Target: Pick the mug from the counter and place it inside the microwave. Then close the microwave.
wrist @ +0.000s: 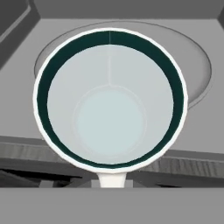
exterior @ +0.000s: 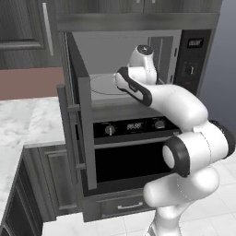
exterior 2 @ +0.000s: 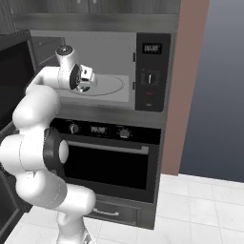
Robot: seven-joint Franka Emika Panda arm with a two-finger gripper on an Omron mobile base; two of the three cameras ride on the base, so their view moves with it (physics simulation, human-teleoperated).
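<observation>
The end effector (exterior 2: 85,82), pressed tight, pinches the mug (wrist: 109,98) at the open microwave's (exterior: 138,60) mouth; marble surface (exterior: 23,124) lies left.

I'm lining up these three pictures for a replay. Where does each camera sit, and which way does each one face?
Left base view: behind the arm's left, facing the open microwave above the oven; arm at lower right.
Right base view: behind its right, same microwave, control panel at right; arm at lower left.
Hand view: on the hand, looking into the mug over the turntable.
Shared: both base views show microwave, oven, arm.
</observation>
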